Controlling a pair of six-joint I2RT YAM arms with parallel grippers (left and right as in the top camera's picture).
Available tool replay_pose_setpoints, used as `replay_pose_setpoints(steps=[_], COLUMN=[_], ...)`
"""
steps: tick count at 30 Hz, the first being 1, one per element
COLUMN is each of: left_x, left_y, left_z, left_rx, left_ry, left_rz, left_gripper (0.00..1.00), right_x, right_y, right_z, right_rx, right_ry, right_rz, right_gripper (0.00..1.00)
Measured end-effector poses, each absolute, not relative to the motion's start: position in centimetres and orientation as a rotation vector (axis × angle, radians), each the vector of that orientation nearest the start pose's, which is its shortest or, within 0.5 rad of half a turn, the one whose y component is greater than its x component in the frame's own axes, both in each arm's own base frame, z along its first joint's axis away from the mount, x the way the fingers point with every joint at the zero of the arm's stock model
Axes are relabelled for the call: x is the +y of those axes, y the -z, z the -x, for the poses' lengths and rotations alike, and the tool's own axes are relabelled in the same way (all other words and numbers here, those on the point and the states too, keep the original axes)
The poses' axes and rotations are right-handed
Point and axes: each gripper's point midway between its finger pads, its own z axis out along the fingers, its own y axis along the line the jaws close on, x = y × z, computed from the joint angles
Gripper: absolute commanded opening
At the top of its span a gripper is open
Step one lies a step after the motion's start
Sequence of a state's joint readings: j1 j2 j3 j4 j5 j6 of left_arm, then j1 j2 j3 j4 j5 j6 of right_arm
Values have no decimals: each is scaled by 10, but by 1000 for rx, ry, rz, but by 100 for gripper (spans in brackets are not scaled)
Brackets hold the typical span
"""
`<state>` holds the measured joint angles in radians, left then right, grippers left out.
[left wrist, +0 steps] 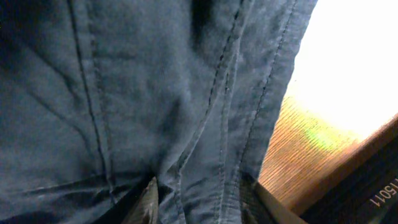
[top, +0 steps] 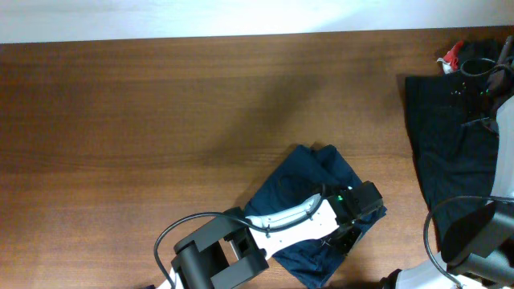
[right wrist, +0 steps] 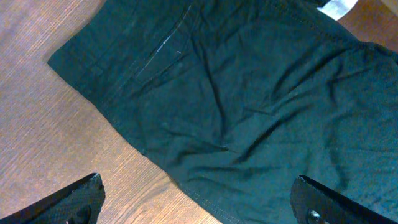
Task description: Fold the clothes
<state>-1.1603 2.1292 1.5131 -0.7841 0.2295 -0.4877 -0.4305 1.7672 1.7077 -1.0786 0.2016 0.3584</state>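
Observation:
The navy blue shorts (top: 309, 201) lie crumpled on the wooden table (top: 161, 120) near the front centre. My left gripper (top: 353, 221) is at their right edge. In the left wrist view its fingers (left wrist: 199, 202) are partly open at a seamed fold of the navy fabric (left wrist: 155, 93), which fills the view. The larger black garment (top: 442, 152) lies spread at the right. My right gripper (right wrist: 199, 199) hovers wide open and empty over the far part of the black garment (right wrist: 249, 93); in the overhead view it shows as a dark shape (top: 470, 233).
A small red and white item (top: 451, 56) and black cables (top: 482, 68) sit at the far right corner by the black garment. The left arm (top: 241, 245) stretches across the front of the table. Bare wood spans the left and middle.

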Motion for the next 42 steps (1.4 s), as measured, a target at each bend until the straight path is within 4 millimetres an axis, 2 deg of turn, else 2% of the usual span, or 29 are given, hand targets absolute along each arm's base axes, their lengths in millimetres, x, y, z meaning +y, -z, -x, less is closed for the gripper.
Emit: replay_pose_setpoints(steps=[2,5,6,8,9,10,11,12,13,15,17,19,20,21,23,25,26,28,29,31,33,34,36,37,38,39,40,41,42], left_x=[-416,-411,-408,-402,-387,-367,-348,-320,-297,-260,-246,-250,-254,-258,-265,-278,-282,-288,-289,-288,-271,-251,-182,-123,-87,-6,53,97,154], left_y=[-9,-20,-31,-75,-94,-96,-95,-94,-94,-88,-68,-52,-44,-40,-29,-18,-15,-6,-2,1,2,2,2,2,1,1,1,0,-1], left_z=[-136,-133,-138,-169,-200,-226,-247,-278,-301,-328,-326,-315,-307,-302,-293,-278,-274,-269,-269,-277,-305,-334,-397,-431,-447,-471,-475,-475,-466], left_rx=[2982,3017,3009,2933,2914,2932,2950,2957,2956,2972,3045,3074,3089,3091,3105,3130,3126,3135,3140,3149,3158,3141,3085,3027,2976,2856,2780,2710,2622], left_ry=[454,437,449,534,545,519,492,467,450,454,551,745,827,870,905,930,930,958,973,965,967,959,838,754,713,637,581,540,486], left_rz=[-1075,-1086,-1083,-1007,-910,-823,-767,-689,-639,-600,-660,-775,-824,-859,-912,-976,-1005,-1028,-1018,-940,-740,-567,-165,111,241,500,673,792,955], left_gripper=[45,55,59,66,73,75,80,84,94,97,97,97,92,79,75,48,24,4,1,1,1,1,1,2,10,14,15,15,21], right_x=[-207,-207,-207,-207,-207,-207,-207,-207,-207,-207,-207,-207,-207,-207,-207,-207,-207,-207,-207,-207,-207,-207,-207,-207,-207,-207,-207,-207,-207], right_y=[-198,-198,-198,-198,-198,-198,-198,-198,-198,-198,-198,-198,-198,-198,-198,-198,-198,-198,-198,-198,-198,-198,-198,-198,-198,-198,-198,-198,-198], right_z=[-369,-369,-369,-369,-369,-369,-369,-369,-369,-369,-369,-369,-369,-369,-369,-369,-369,-369,-369,-369,-369,-369,-369,-369,-369,-369,-369,-369,-369], right_rx=[2470,2471,2470,2470,2470,2471,2470,2471,2471,2471,2470,2471,2470,2470,2470,2470,2471,2470,2470,2470,2471,2470,2470,2470,2471,2470,2470,2471,2470], right_ry=[294,295,295,295,295,295,295,294,295,295,294,295,295,294,295,294,294,294,294,295,295,295,294,295,294,295,294,295,294], right_rz=[-1094,-1093,-1095,-1094,-1094,-1094,-1094,-1094,-1093,-1093,-1094,-1094,-1094,-1094,-1094,-1094,-1094,-1093,-1094,-1094,-1094,-1094,-1093,-1093,-1094,-1094,-1094,-1093,-1094], right_gripper=[99,99,99,99,99,99,99,99,99,99,99,99,99,99,99,99,99,99,99,99,99,99,99,99,99,99,99,99,99])
